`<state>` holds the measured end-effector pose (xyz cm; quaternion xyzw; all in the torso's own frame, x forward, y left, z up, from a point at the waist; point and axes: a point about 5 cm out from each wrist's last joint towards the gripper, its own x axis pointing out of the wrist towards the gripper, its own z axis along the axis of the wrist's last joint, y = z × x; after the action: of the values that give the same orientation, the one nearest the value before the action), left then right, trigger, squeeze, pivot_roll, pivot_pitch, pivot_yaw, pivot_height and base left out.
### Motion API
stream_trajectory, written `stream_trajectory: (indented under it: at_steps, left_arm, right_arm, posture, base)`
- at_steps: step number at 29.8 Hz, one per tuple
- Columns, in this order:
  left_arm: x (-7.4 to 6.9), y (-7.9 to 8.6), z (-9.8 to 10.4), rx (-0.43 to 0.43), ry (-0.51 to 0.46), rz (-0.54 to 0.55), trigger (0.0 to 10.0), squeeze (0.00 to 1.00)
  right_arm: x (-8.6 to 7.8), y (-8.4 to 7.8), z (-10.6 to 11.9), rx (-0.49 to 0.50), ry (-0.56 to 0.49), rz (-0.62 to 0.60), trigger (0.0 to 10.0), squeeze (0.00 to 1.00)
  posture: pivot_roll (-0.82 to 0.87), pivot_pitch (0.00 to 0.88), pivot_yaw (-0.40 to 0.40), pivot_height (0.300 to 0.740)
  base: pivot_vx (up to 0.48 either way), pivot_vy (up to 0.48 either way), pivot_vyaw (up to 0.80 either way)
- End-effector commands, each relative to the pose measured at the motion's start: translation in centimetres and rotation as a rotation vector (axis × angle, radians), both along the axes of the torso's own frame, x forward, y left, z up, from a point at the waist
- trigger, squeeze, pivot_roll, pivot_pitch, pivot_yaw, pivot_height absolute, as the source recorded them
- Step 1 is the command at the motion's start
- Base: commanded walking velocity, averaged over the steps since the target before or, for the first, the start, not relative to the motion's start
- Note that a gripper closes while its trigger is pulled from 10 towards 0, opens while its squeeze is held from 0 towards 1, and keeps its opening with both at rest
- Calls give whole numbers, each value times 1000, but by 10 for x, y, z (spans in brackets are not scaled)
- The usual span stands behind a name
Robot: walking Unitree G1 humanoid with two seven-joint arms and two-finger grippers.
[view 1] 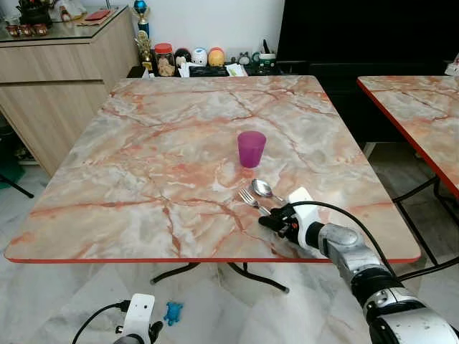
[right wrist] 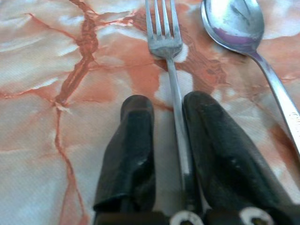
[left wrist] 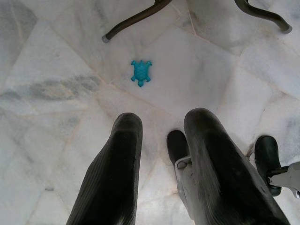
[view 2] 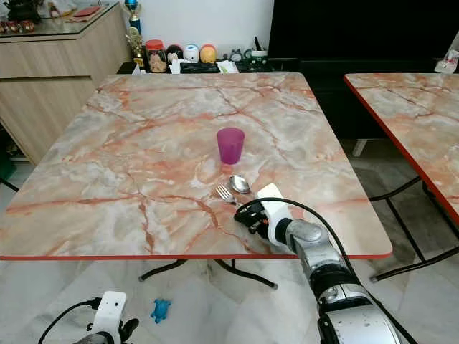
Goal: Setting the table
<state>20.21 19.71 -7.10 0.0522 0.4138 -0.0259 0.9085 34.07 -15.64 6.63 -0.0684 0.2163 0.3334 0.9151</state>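
— cutlery placing was the step in hand, by my reading. the right gripper (right wrist: 166,136) lay low on the marble table (view 1: 143,179), near its front edge, with the fork (right wrist: 165,42) running between its two fingers (right wrist: 129,140).

— was it gripping the fork or letting it go?

— hard to say. the fingers stood only a little apart, with the handle in the gap, close against one finger and a sliver of table showing beside the other. whether they pinched it i could not tell.

— and where did everything sit?

— the fork rested flat on the table, tines pointing away from the robot. the spoon (view 1: 262,188) lay just beside it, and the purple cup (view 1: 251,148) stood a little beyond both, upright.

— the other arm?

— the left gripper (left wrist: 159,159) hung idle below the table, fingers apart and holding nothing, over the marble floor (left wrist: 47,70) where a small blue toy turtle (left wrist: 140,72) lay.

— so what did the next move call for?

— if the fork was in place, a clean widening of the fingers and a straight pull back, without dragging the handle or nudging the spoon.
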Motion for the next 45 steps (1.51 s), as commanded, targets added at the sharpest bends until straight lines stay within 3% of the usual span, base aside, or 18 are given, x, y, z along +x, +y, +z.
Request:
stream_trajectory:
  at_steps: [1, 19, 26, 27, 33, 37, 42, 45]
  left_arm:
    - [-6, 2, -4, 4, 33, 6, 10000, 0]
    - [-6, 4, -3, 12, 32, -3, 10000, 0]
    - [-6, 3, -3, 15, 32, -11, 10000, 0]
    - [-5, 2, -3, 16, 32, -12, 10000, 0]
    - [-3, 2, -2, 23, 29, -13, 10000, 0]
    - [-2, 2, -2, 24, 29, -14, 10000, 0]
    - [-2, 1, -1, 24, 28, -11, 10000, 0]
    - [-1, 0, -1, 24, 27, -10, 10000, 0]
  right_arm:
    - [-6, 1, -10, -10, 44, 2, 0, 0]
    - [-10, 8, -16, -16, 48, 29, 0, 0]
    - [-4, 10, -5, 15, -18, -13, 0, 0]
    - [-3, 11, -4, 16, -30, -24, 10000, 0]
    - [-1, 12, 3, 29, -91, -52, 10000, 0]
    - [4, 9, 20, 70, -191, -106, 10000, 0]
    - [11, 3, 45, 141, -334, -233, 10000, 0]
    - [10, 1, 52, 115, -397, -314, 10000, 0]
  posture:
    - [-9, 0, 7, 740]
    - [-11, 0, 12, 740]
    - [-14, 0, 13, 740]
    - [-14, 0, 13, 740]
    - [-18, 0, 15, 740]
    - [-27, 0, 18, 740]
    - [-32, 0, 17, 740]
    - [-36, 0, 19, 740]
  base:
    - [0, 0, 0]
    - [0, 0, 0]
    - [0, 0, 0]
    - [0, 0, 0]
    - [0, 0, 0]
    - [0, 0, 0]
    - [0, 0, 0]
    - [0, 0, 0]
